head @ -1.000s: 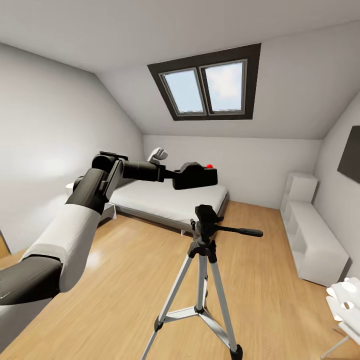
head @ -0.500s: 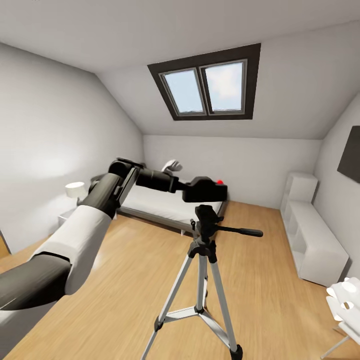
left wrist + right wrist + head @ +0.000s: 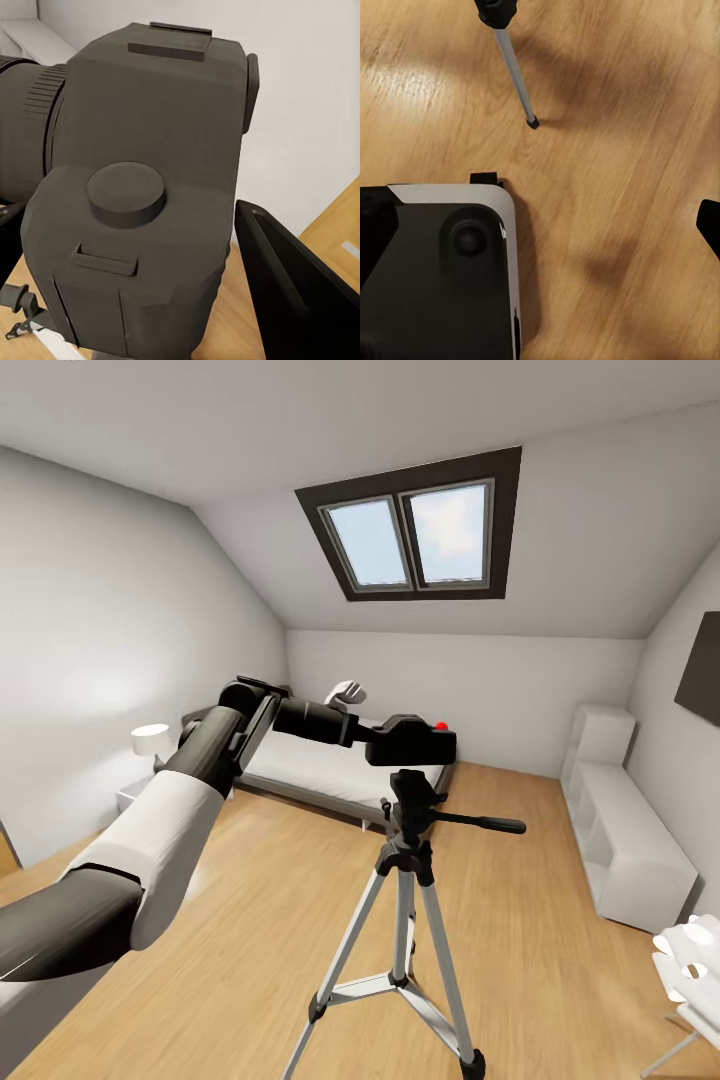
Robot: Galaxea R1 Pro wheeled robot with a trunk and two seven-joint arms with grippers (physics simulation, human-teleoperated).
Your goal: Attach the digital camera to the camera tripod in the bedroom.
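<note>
My left gripper [image 3: 388, 740] is shut on the digital camera [image 3: 412, 740], a chunky black body with a red button [image 3: 440, 725] on top. The camera hangs just above the black head [image 3: 415, 788] of the camera tripod [image 3: 405, 920], a small gap between them. The tripod's pan handle [image 3: 485, 824] points right. In the left wrist view the camera [image 3: 142, 187] is very close, with one finger [image 3: 300, 300] beside it. My right gripper [image 3: 540, 225] hangs low over the wood floor, open, one fingertip [image 3: 710, 223] at the picture's edge, near a tripod leg [image 3: 514, 71].
The grey bed [image 3: 320, 765] stands behind the tripod, with a nightstand lamp [image 3: 150, 740] at the left. A white shelf unit [image 3: 625, 840] lines the right wall under a dark wall panel [image 3: 700, 670]. The robot's base [image 3: 435, 277] is beside the tripod's foot.
Since a second ago my left arm has carried the camera right and down, to just over the tripod head. In the last half second it has barely moved.
</note>
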